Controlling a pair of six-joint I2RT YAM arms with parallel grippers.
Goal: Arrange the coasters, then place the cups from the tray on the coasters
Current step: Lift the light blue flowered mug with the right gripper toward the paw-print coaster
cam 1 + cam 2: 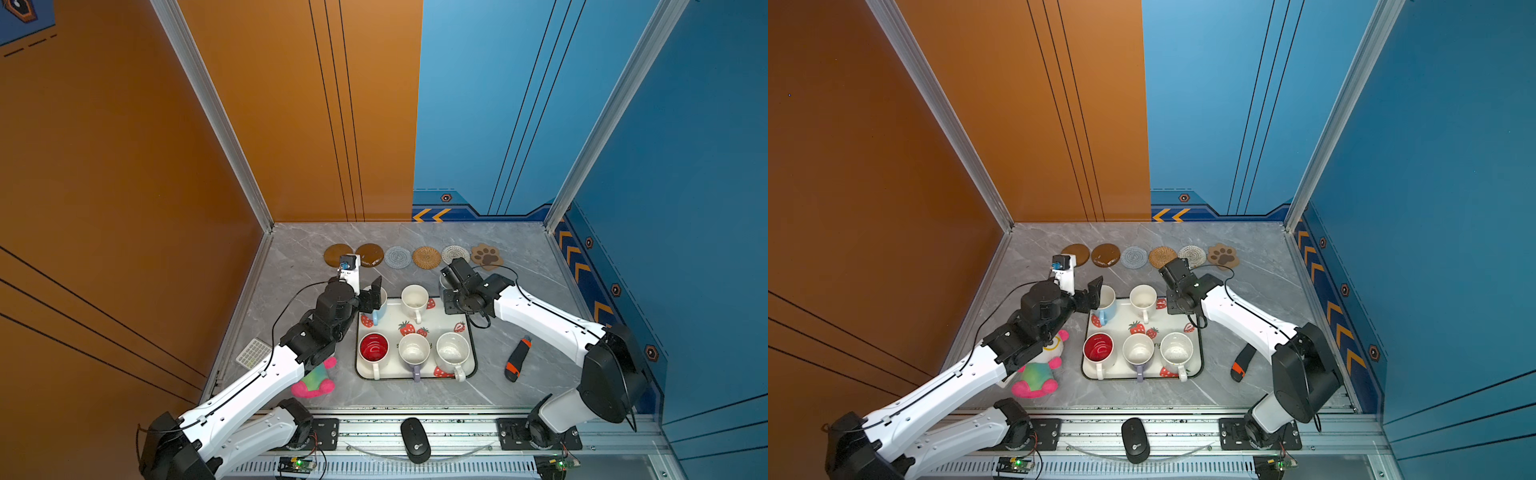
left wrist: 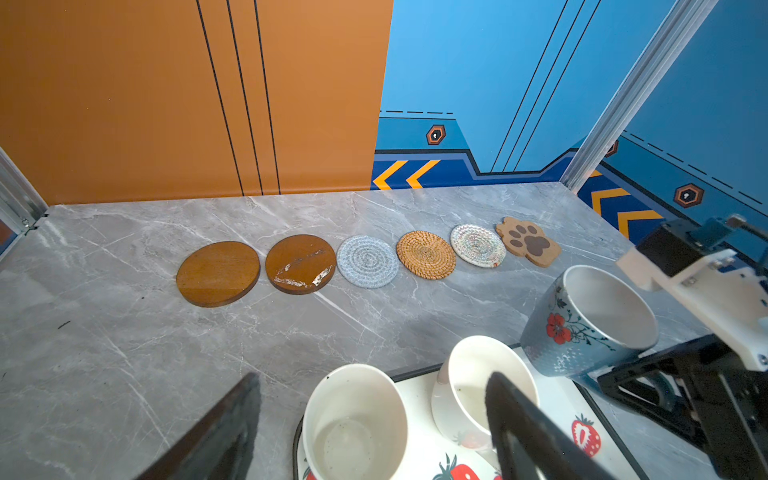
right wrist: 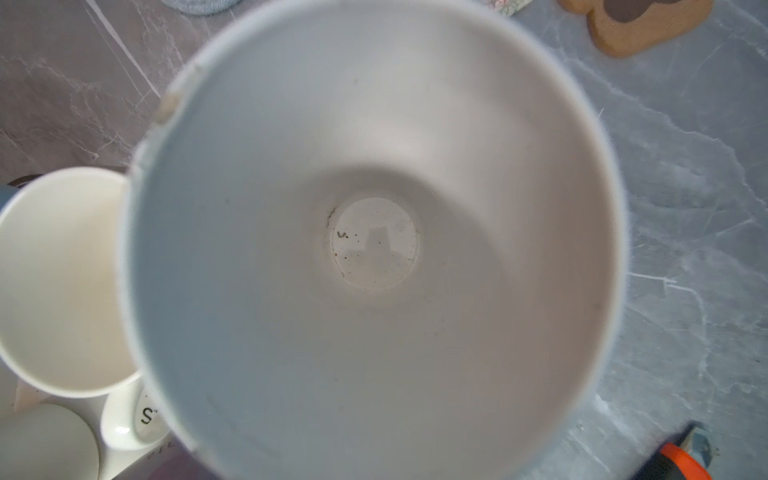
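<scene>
Six coasters lie in a row at the back: two brown discs [image 1: 337, 254] [image 1: 370, 254], grey [image 1: 397, 257], tan woven [image 1: 427, 257], whitish [image 1: 455, 253] and a paw shape [image 1: 487, 256]. The strawberry tray [image 1: 415, 377] holds a red-inside cup [image 1: 373, 348], a lavender cup [image 1: 414, 350] and two white cups [image 1: 452, 351] [image 1: 414, 298]. My left gripper [image 2: 365, 432] stands open well above the light blue cup [image 2: 353, 424] at the tray's back left. My right gripper [image 1: 446, 289] is shut on a blue flowered cup [image 2: 582, 328], tilted over the tray's back right corner. This cup fills the right wrist view and hides the fingers there.
A pink and green plush toy [image 1: 318, 380] lies left of the tray under my left arm. A black and orange tool [image 1: 516, 359] lies to the tray's right. A small white grid piece [image 1: 253, 352] sits near the left wall. A black mouse [image 1: 414, 439] rests on the front rail.
</scene>
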